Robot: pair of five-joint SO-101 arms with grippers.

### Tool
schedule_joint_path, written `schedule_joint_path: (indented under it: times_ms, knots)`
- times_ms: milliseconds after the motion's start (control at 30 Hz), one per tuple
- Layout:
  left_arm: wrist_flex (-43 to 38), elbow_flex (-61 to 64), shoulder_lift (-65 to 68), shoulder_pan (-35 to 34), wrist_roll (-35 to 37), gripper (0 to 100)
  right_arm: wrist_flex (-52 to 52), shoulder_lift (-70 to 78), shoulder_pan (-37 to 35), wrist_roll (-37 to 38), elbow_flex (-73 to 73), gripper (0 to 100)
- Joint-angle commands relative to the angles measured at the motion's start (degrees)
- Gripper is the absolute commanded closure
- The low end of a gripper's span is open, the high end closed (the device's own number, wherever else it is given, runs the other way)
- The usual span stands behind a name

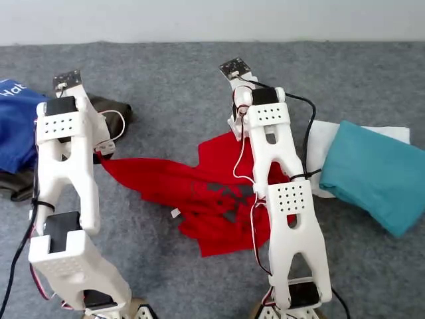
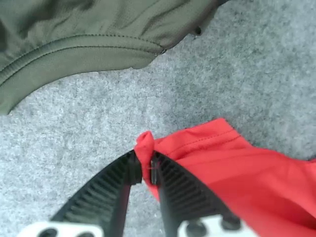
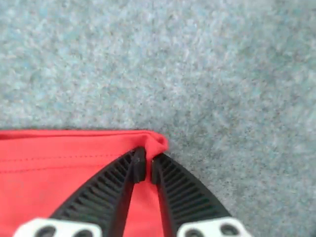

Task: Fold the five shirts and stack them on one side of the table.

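Fabric of the red shirt (image 1: 212, 199) looks thin, light and limp. Expect it to sag and crease rather than hold a shape. The shirt lies crumpled on the grey table (image 1: 172, 73) between the two arms.

Left gripper (image 2: 143, 170): jaws pinched tight on a bunched corner of the red cloth, near the olive shirt (image 2: 74, 34).

Right gripper (image 3: 146, 168): jaws pinched tight on a hemmed corner at the shirt's far edge.

Recommended hold — seams and corners, where doubled cloth gives a firmer bite. A shallow pinch is likely to slip under tension.

The folded teal shirt (image 1: 372, 173) rests on a white one (image 1: 322, 136) at the right side.
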Motion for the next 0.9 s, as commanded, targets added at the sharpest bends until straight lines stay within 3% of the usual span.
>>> schedule_joint_path:
  times_ms: [0,133,367,467,733,867]
  knots:
    - [-0.4,-2.0,-1.0,1.6,0.1,99,3.4,-5.1,-0.4,0.4,-4.7,99.0]
    - [1.1,-8.1,-1.1,1.2,0.0,99,7.8,-9.7,-0.4,0.5,-10.4,99.0]
    - [13.7,-33.1,-1.1,1.1,-1.4,99,16.9,-21.9,-0.6,-0.1,-20.0,99.1]
    - [14.0,-40.6,-3.3,0.4,-2.5,99,17.1,-30.1,-0.5,-4.3,-20.6,99.1]
    - [13.8,-40.2,-22.2,1.8,-4.8,99,16.5,-53.6,-0.2,-3.9,-20.4,99.1]
    - [13.8,-36.2,-31.6,1.8,-4.8,99,12.1,-60.5,4.4,-4.1,-20.4,99.1]
